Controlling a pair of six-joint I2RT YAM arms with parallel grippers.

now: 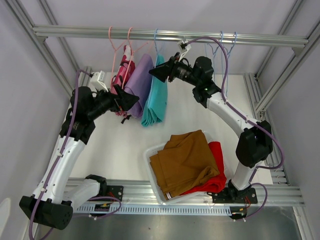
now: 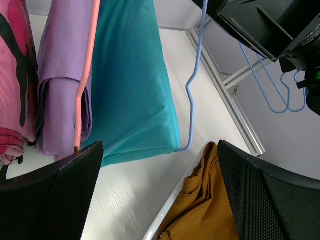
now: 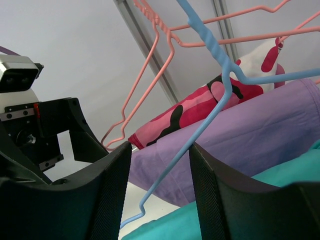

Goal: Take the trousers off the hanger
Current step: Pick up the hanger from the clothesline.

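Three trousers hang on hangers from the rail point(image 1: 165, 35): pink camouflage point(image 1: 122, 75), lilac point(image 1: 140, 82) and teal point(image 1: 156, 95). The mustard-brown trousers point(image 1: 185, 160) and red trousers point(image 1: 217, 170) lie in a white bin point(image 1: 148, 159). My left gripper point(image 1: 131, 100) is open and empty beside the lilac pair; its view shows teal point(image 2: 135, 85), lilac point(image 2: 60, 75) and pink camouflage point(image 2: 15, 75). My right gripper point(image 1: 157, 72) is open at the top of the teal pair. In its view the blue hanger wire point(image 3: 200, 135) runs between the open jaws point(image 3: 160, 185), above the teal cloth point(image 3: 170, 225).
Empty blue hangers point(image 1: 225, 47) hang at the right end of the rail. A pink hanger point(image 2: 85, 85) carries the lilac pair. The bin rim point(image 2: 165, 220) lies far below my left gripper, off to the right. Frame posts stand at both sides.
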